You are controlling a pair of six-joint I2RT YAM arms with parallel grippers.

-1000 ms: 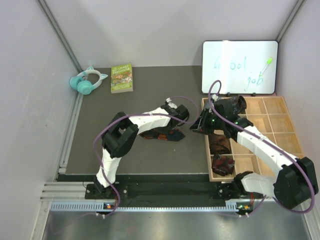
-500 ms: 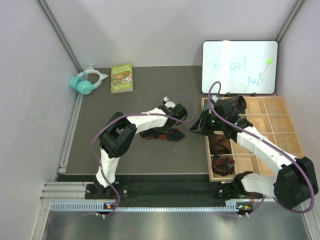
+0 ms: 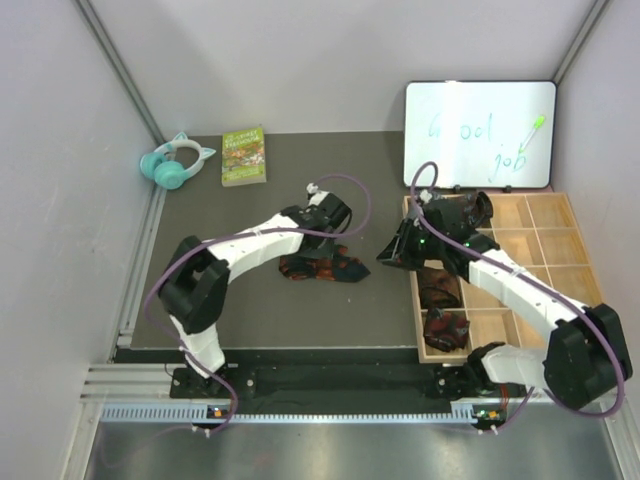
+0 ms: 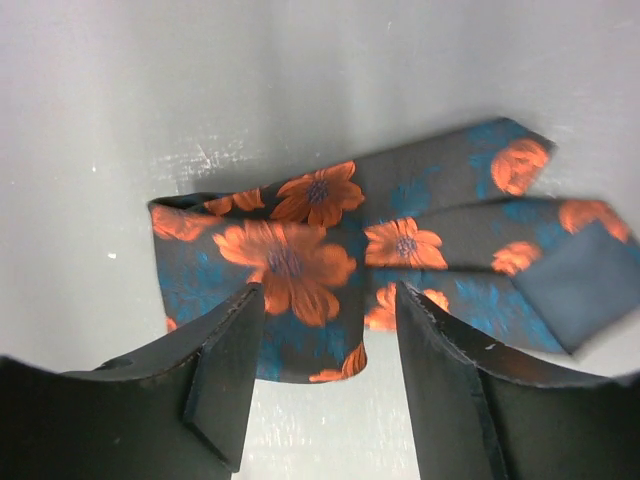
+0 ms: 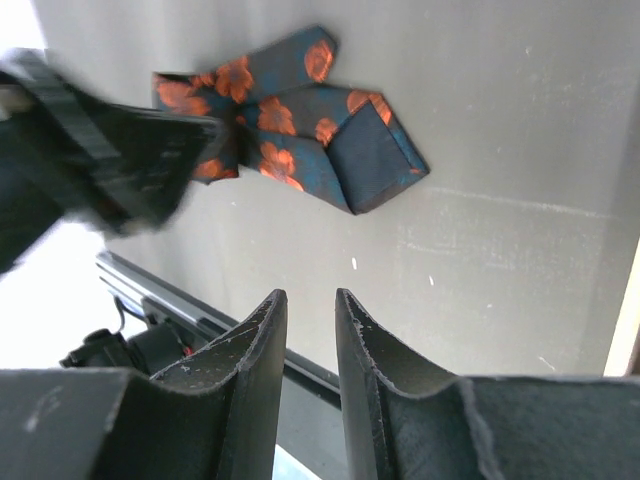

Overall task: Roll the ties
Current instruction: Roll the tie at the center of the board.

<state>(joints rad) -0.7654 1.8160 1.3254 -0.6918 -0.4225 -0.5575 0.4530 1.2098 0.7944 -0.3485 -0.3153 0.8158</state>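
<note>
Near edge: wooden tray on the right, thin walls, square compartments. Two finished rolls sit in its left column, a dark reddish roll nearest and a dark brown roll just behind it.

Mid-table: floral tie lies on the dark grey mat, left of the tray and apart from it. It is loosely folded over itself, not rolled, with one pointed end and one flat folded end sticking out.

Left gripper hangs over the tie, jaws wide apart, nothing in them. Right gripper hovers by the tray's left wall, only a narrow gap between the jaws, holding nothing.

Risks, as I judge them:
- The fold looks slack, so a pinch on the top layer alone would likely let it unfold.
- The fabric looks smooth and may skid on the mat instead of curling.
- The arms are near each other, so both reaching in could make them clash.

Materials: tie is thin woven cloth, black-navy with orange flowers and teal patches. Mat is matte, fingers are hard black plastic.

Far side: whiteboard, green book, teal cat-ear headphones.
</note>
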